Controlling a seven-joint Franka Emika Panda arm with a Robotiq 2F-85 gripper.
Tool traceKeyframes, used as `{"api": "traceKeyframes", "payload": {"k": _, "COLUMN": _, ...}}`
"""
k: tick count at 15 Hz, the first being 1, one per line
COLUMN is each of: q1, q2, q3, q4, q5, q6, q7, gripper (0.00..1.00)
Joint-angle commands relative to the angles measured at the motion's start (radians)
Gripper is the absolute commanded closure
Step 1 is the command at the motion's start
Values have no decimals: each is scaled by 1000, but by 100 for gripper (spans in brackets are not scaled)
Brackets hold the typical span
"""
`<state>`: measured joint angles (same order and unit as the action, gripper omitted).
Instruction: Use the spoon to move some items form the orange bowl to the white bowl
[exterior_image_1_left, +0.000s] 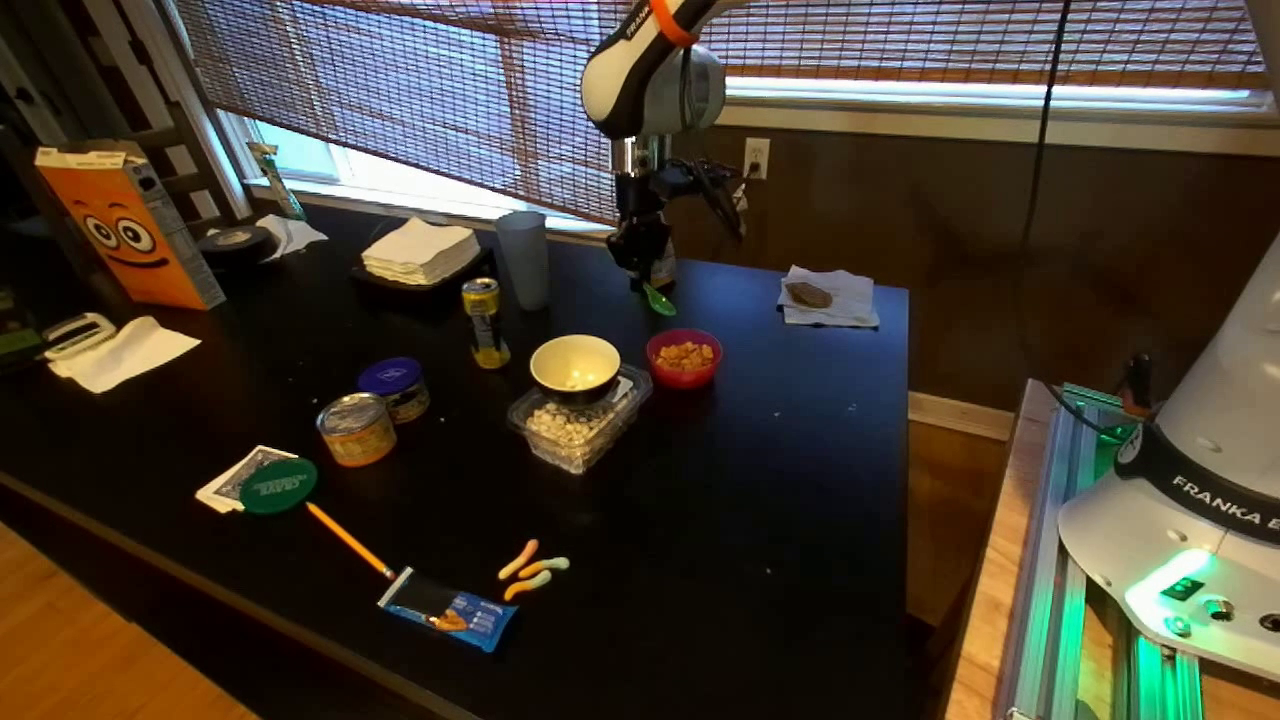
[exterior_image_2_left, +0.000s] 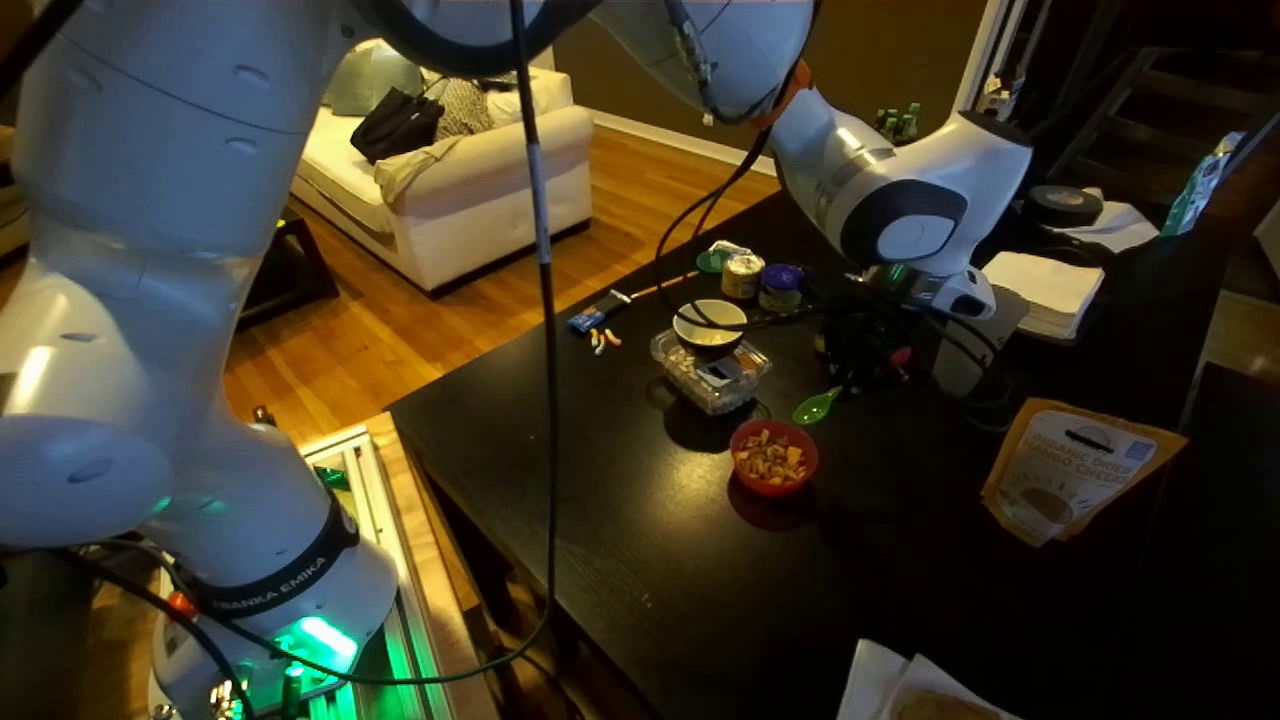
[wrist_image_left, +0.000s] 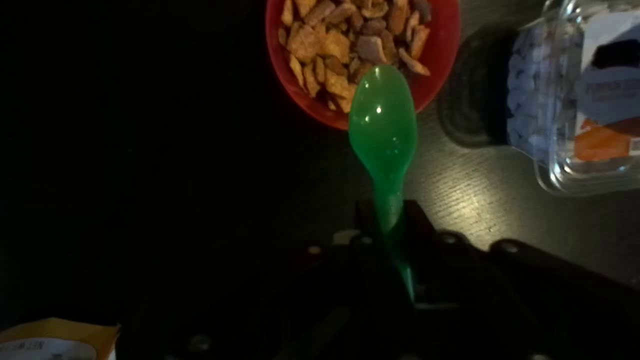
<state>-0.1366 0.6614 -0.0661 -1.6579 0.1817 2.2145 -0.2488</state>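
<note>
The orange bowl is red and holds tan and brown chunks; it also shows in an exterior view and in the wrist view. The white bowl, cream inside and dark outside, sits on a clear plastic box; small pale bits show inside. It also shows in an exterior view and is out of the wrist view. My gripper is shut on the handle of a green spoon. The spoon's bowl looks empty. In both exterior views the spoon is beside the orange bowl, apart from it.
The clear plastic box of white pieces stands beside the orange bowl. A yellow can, a blue cup and tins stand farther along. An orange bag and a napkin lie near the wall side.
</note>
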Motion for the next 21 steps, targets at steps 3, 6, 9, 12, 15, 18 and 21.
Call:
{"api": "traceKeyframes", "payload": {"k": 3, "q1": 1, "q2": -5, "q3": 10, "q4": -65, "q5": -70, "q6": 8, "q7": 56, "gripper": 95}}
{"api": "traceKeyframes", "payload": {"k": 6, "q1": -7, "q2": 5, "q3": 21, "q4": -79, "q5": -56, "q6": 21, "q7": 47, "gripper": 95}}
{"api": "traceKeyframes", "payload": {"k": 9, "q1": -11, "q2": 8, "q3": 29, "q4": -90, "q5": -50, "q6": 23, "q7": 41, "gripper": 95}}
{"api": "traceKeyframes", "payload": {"k": 12, "q1": -13, "q2": 13, "q3": 34, "q4": -93, "q5": -47, "q6": 20, "q7": 39, "gripper": 95}}
{"api": "traceKeyframes", "payload": {"k": 15, "q1": -15, "q2": 24, "q3": 36, "q4": -95, "q5": -48, "q6": 43, "q7": 30, "gripper": 95}}
{"api": "traceKeyframes", "payload": {"k": 18, "q1": -18, "q2": 35, "q3": 41, "q4": -96, "q5": -50, "q6": 49, "q7": 19, "gripper": 94}}
{"api": "traceKeyframes", "payload": {"k": 21, "q1": -17, "q2": 33, "q3": 43, "q4": -100, "q5": -52, "q6": 55, "q7": 21, "gripper": 51}}
